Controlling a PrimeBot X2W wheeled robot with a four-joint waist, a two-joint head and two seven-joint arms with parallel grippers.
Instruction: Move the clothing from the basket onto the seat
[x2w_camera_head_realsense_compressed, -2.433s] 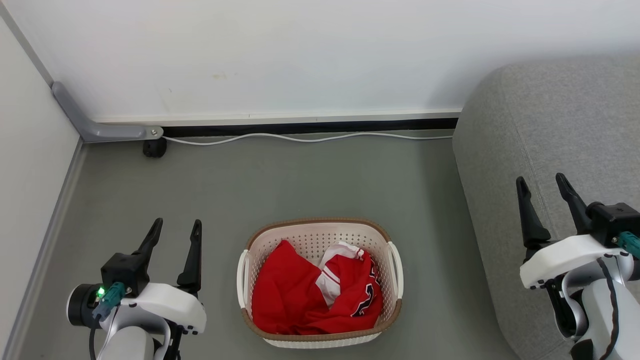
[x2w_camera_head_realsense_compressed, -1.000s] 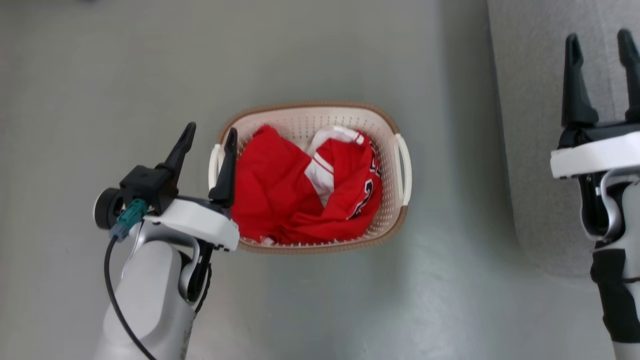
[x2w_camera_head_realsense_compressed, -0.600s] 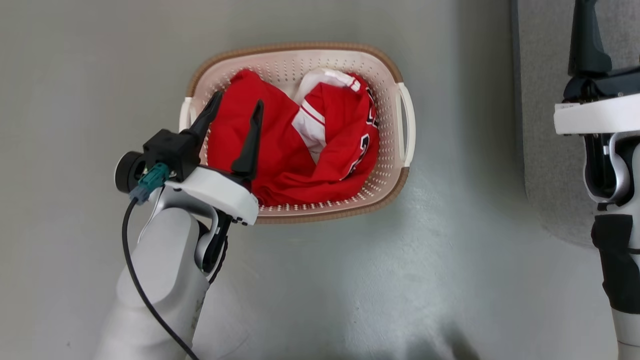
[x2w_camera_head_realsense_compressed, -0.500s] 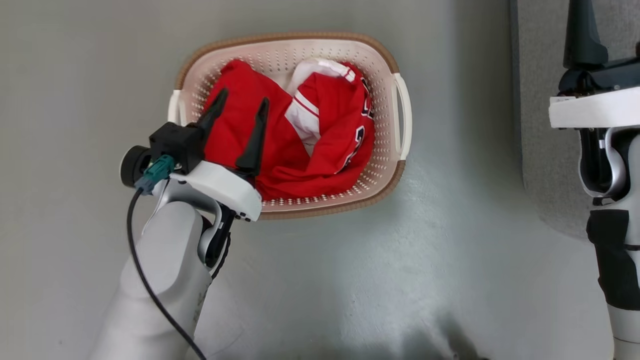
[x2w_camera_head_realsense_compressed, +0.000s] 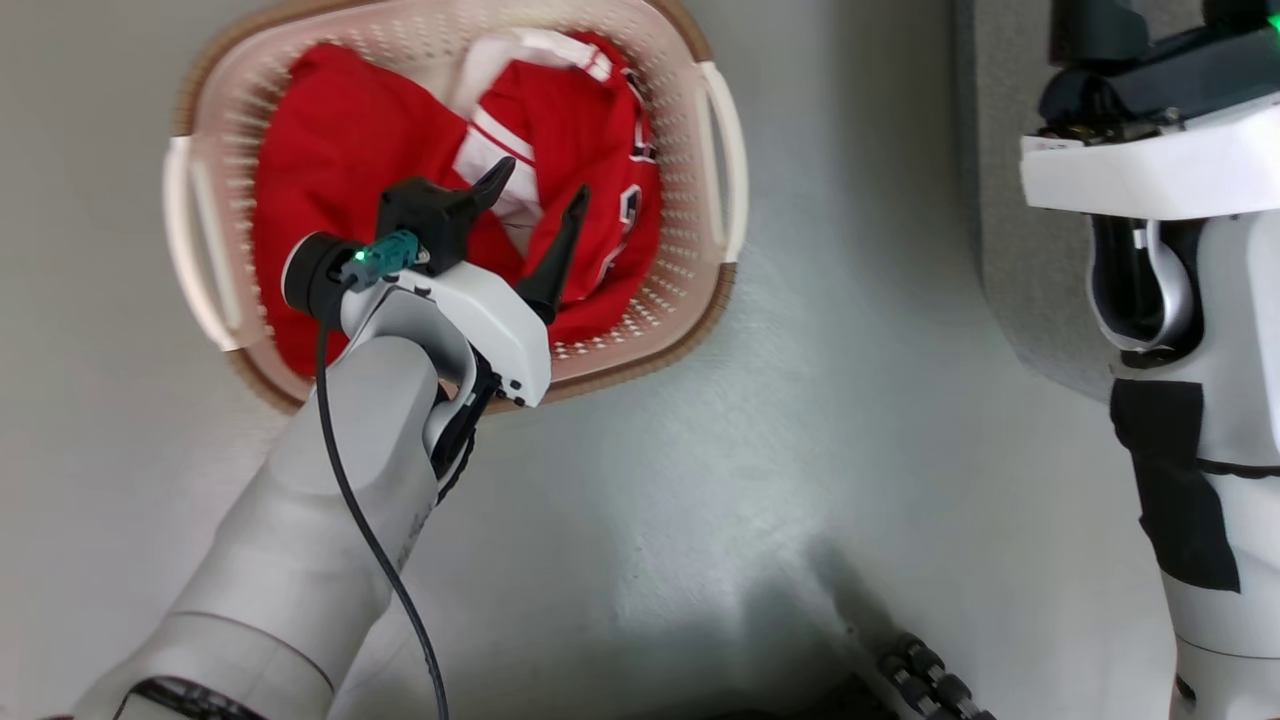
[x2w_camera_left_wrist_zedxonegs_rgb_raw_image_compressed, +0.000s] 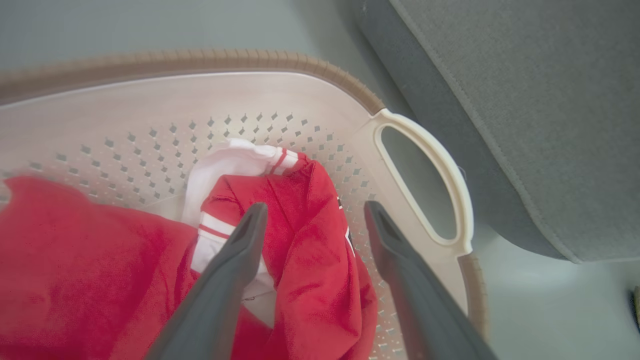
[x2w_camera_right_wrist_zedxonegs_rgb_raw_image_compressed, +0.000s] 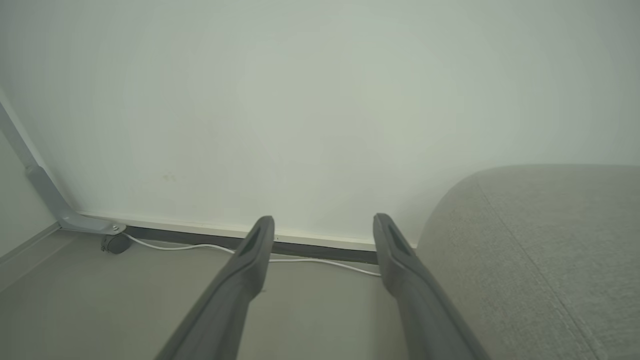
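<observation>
The left pincer was wide open and held nothing. It hung over the middle of the basket, pointing toward one o'clock in the head view. In its wrist view one finger crossed the white trim of the jersey and the other lay over the perforated wall at three o'clock of that jersey. Whether either tip touched cloth could not be told.

All the clothing lay inside the basket. The jersey was bunched toward three o'clock, and the plain garment was spread at nine o'clock of it, with the two touching. The basket stood on the grey floor. Its white handle faced the seat, which rose just beside the basket at three o'clock and apart from it.

The right pincer was likewise spread wide and empty. In its wrist view it pointed at the foot of a pale wall, with a white cable running along the floor beyond its tips and the seat's rounded corner at four o'clock. In the head view its white wrist sat at two o'clock, over the seat's edge and well apart from the basket.
</observation>
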